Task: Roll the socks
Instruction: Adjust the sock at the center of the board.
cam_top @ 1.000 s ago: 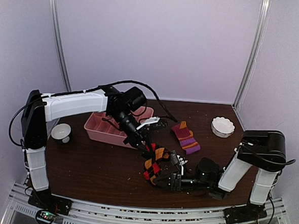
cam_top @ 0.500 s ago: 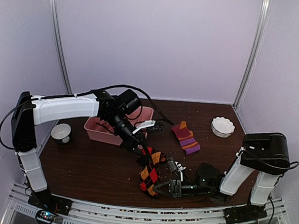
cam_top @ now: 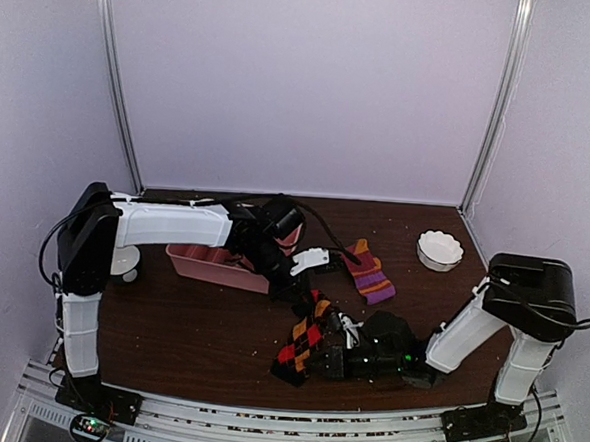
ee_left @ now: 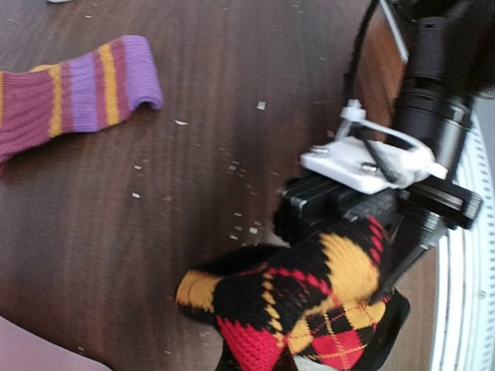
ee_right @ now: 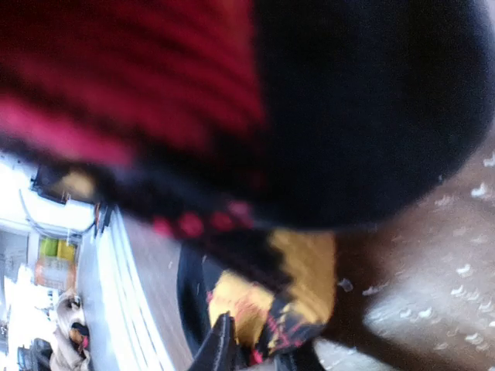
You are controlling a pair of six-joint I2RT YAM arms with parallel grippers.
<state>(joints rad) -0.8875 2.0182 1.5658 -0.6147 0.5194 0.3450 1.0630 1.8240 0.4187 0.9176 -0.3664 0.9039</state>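
The top camera is looking down from high in front of the argyle sock [cam_top: 303,337], taking in the whole table [cam_top: 188,325]. The left wrist camera is hanging close over that sock, facing down, also catching the striped sock [ee_left: 77,85] the top view shows. The right wrist camera is pressing right against it, blurred.

walls [cam_top: 313,82]: pale lilac | table [cam_top: 188,325]: dark brown wood, crumb-speckled | corner poles [cam_top: 120,80]: metal

Even light overhead; right wrist view blurred, sock [ee_right: 232,116] out of focus.
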